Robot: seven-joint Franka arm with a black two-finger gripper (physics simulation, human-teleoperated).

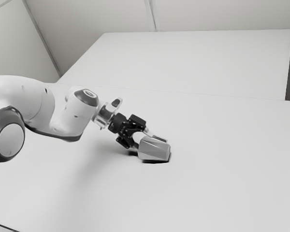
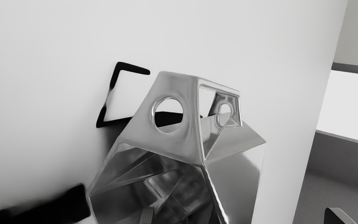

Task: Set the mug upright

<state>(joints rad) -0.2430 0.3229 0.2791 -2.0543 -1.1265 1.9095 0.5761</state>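
Exterior view, just below the frame's middle: our faceted, silvery metal mug (image 1: 153, 151) lies tipped on its side on the smooth white counter (image 1: 208, 188). We judge it stiff, fairly light and hardly fragile, though its sleek facets may slip. We'd clamp two opposing body walls, avoiding the pierced, narrower end (image 2: 177, 85). Our black two-finger pincer (image 2: 242, 215) stands open beside it; the white robot arm (image 1: 36, 104) comes from the frame's left.

The mug (image 1: 153, 149) lies on the table (image 1: 212, 183).
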